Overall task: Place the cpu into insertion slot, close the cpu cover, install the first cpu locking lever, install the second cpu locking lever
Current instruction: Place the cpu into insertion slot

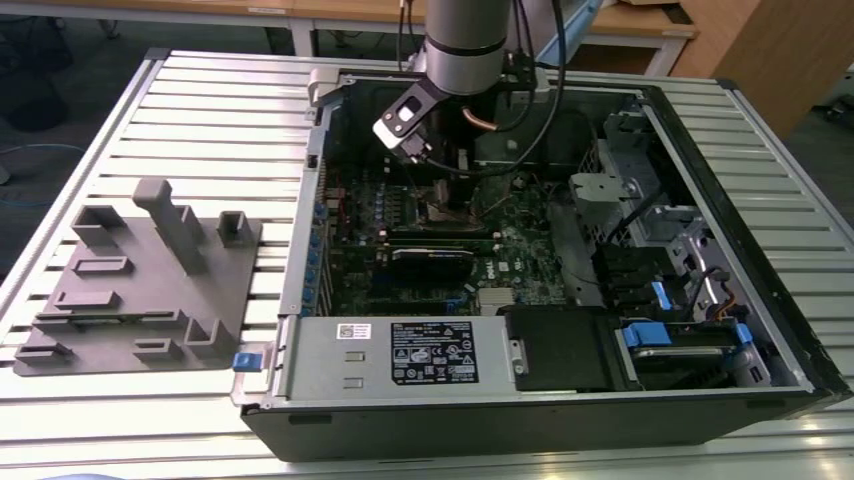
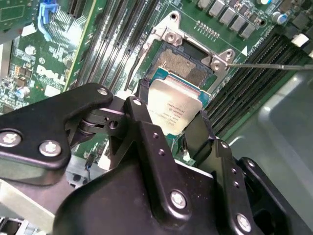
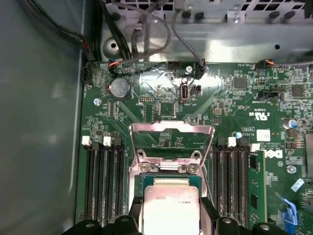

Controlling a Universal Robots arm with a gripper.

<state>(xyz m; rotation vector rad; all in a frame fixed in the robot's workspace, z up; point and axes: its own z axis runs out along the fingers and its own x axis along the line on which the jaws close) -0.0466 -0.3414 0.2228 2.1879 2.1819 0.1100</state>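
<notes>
Silver-grey, the cpu (image 2: 173, 110) is gripped at two opposite edges by the fingers (image 2: 146, 120) of the gripper (image 2: 172, 115), which is reached down from the arm (image 1: 467, 30) into the open computer case (image 1: 747, 150). The chip is held metal side up, partly over the insertion slot (image 2: 188, 68). The cpu cover (image 3: 171, 129) is seen raised open beside the slot.

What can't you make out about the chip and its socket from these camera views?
Whether the cpu sits in the insertion slot or hangs just above it: in the second wrist view the gripper clamped on it covers its near edge; the first wrist view's edge cuts it off.
The slot in the exterior view: the arm covers it.
The thin lever's far end: cut off by the second wrist view's edge.
</notes>
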